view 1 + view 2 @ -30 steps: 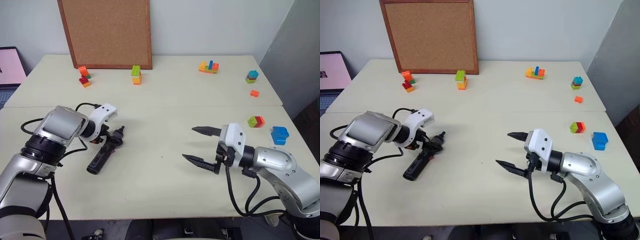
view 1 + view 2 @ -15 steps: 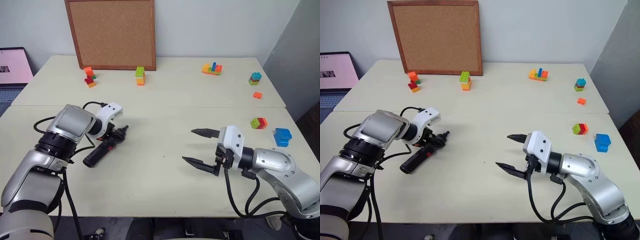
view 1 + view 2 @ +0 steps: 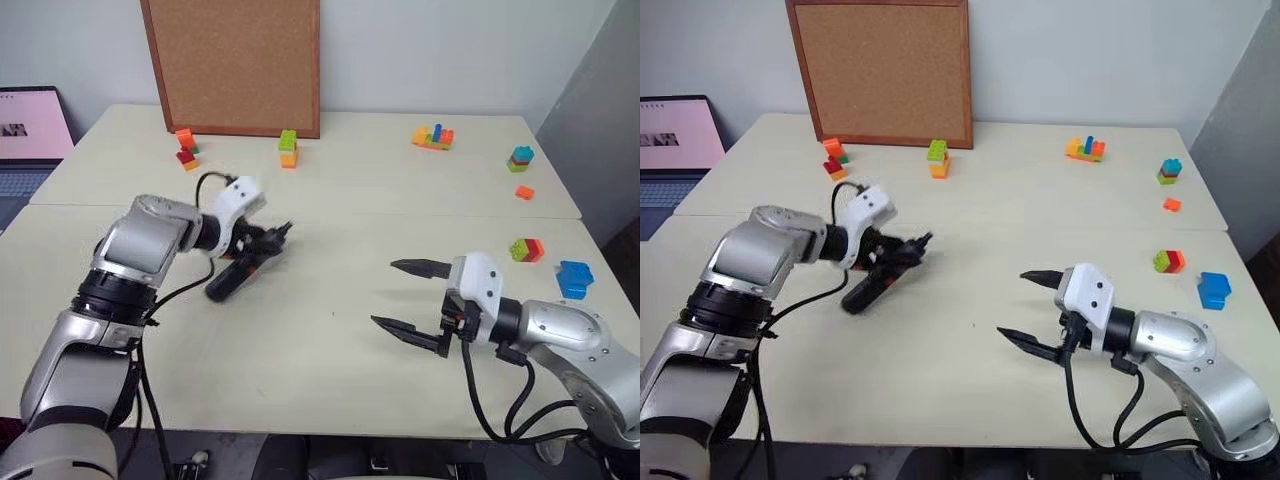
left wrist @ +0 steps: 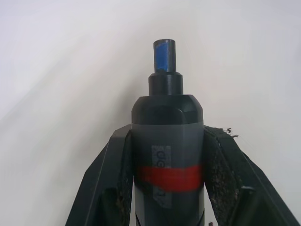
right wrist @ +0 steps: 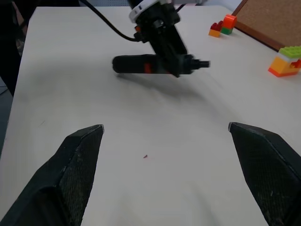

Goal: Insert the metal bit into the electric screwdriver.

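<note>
Left wrist view: the left gripper [image 4: 167,188] is clamped on the electric screwdriver [image 4: 167,155].
Its two black fingers [image 4: 110,183] press the black barrel on either side at the red band, the narrower tip poking out beyond them. Seen from the left eye view, the screwdriver [image 3: 243,268] sits left of centre, tilted above the pale surface [image 3: 330,360], tip toward the frame's middle. At the lower right, well apart, the right gripper [image 3: 412,297] hangs with its fingers spread wide, holding nothing. Metal bit: I cannot tell where it is.
</note>
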You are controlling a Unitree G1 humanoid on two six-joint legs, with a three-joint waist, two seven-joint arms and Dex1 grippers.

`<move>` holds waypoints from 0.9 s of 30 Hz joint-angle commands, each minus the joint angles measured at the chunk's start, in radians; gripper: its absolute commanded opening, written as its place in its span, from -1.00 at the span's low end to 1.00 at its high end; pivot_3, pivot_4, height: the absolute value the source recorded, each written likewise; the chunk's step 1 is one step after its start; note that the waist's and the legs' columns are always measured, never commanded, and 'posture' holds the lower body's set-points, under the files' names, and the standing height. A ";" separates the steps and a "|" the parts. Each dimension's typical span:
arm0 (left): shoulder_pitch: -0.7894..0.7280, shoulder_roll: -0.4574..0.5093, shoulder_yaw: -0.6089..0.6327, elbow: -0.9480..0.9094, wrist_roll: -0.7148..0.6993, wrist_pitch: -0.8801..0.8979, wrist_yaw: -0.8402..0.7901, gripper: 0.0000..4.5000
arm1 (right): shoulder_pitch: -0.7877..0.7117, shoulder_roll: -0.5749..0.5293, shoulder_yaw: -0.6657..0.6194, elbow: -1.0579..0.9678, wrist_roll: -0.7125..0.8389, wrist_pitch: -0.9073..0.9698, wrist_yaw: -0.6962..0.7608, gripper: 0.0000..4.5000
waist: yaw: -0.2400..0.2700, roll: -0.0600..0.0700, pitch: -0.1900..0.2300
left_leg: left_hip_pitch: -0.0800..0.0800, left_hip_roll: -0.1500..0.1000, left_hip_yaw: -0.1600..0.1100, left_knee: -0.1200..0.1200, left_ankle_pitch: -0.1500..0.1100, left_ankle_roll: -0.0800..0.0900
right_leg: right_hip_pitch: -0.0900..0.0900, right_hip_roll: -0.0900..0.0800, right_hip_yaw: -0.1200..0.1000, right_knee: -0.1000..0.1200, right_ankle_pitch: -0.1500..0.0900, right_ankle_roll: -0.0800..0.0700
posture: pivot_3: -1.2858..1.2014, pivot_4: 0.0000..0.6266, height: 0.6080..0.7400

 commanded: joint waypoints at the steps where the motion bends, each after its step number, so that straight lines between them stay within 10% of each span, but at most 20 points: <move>1: -0.009 -0.101 0.131 -0.128 -0.080 -0.008 0.095 -0.25 | -0.011 -0.037 -0.072 -0.040 0.062 0.022 0.017 1.00 | -0.002 0.000 0.000 | 0.000 0.000 0.000 0.000 0.000 0.000 | 0.000 0.000 0.000 0.000 0.000 0.000 | 0.03 -0.52 1.00; 16: 0.296 -0.469 0.162 -0.290 0.005 -0.365 0.486 -0.25 | -0.086 -0.142 -0.118 0.003 0.096 0.058 0.040 1.00 | -0.002 0.000 0.000 | 0.003 0.001 -0.001 0.001 0.000 0.000 | 0.001 0.000 0.000 0.002 0.002 0.000 | 0.03 -0.52 1.00; 27: 0.502 -0.468 0.161 -0.439 0.025 -0.411 0.557 -0.25 | -0.111 -0.166 -0.106 0.000 0.120 0.067 0.055 1.00 | -0.003 0.000 0.000 | 0.003 0.001 0.001 0.002 0.000 0.000 | 0.002 0.000 0.002 0.001 0.002 0.002 | 0.03 -0.52 1.00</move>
